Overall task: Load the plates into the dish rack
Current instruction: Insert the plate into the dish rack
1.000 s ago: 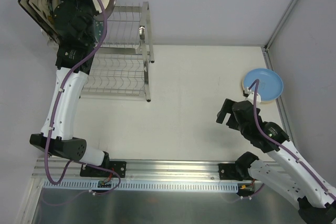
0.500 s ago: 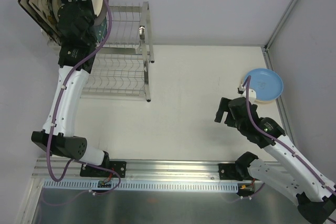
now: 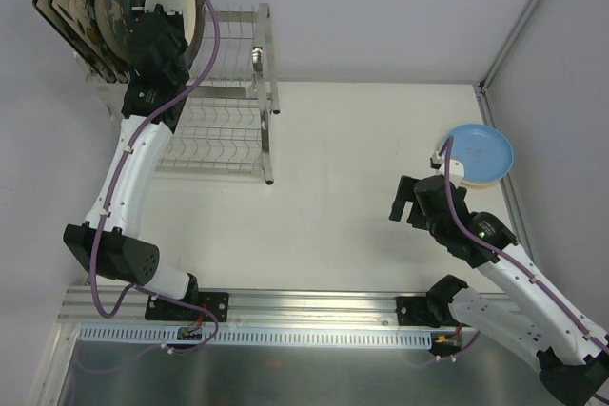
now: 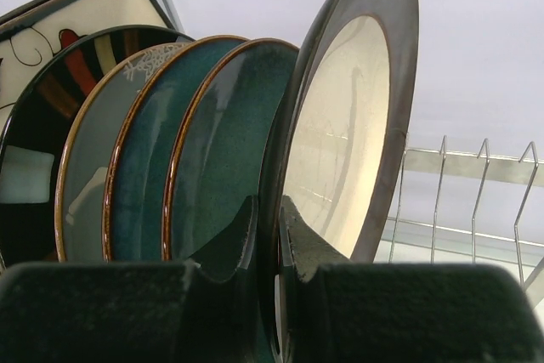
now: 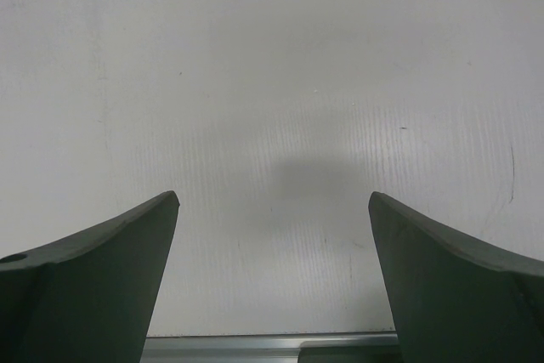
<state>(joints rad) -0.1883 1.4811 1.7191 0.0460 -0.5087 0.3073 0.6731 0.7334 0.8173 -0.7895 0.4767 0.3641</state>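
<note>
Held plate: a round dark-rimmed cream plate [image 4: 340,142] stands upright on edge at the right end of the row in the dish rack [image 3: 224,130]. The gripper hides its lower edge, so I cannot tell whether it sits in a wire slot.
Left gripper: the left gripper [image 4: 268,218] is pinched tight on that plate's lower rim, one finger on each face.
Already racked: six plates stand on edge to the left of the held plate, at the rack's left end. Next to it are two dark teal plates [image 4: 229,150], then a grey-green plate [image 4: 85,176], a dark striped plate [image 4: 21,133] and two square plates.
Free slots: bare wires [image 4: 459,201] run on to the right of the held plate, and the rack's lower tier shows no plates.
Left to load: a light blue plate [image 3: 481,149] lies flat on a pale yellow plate [image 3: 445,164], well to the right of the rack, by the table's [image 3: 362,140] right edge.
Right gripper: the right gripper [image 5: 272,201] hangs over bare table between the rack and that stack, nearer the stack. Its jaws are spread wide with nothing in them.
Progress: by my count well past halfway, with one plate to release and two to fetch.
</note>
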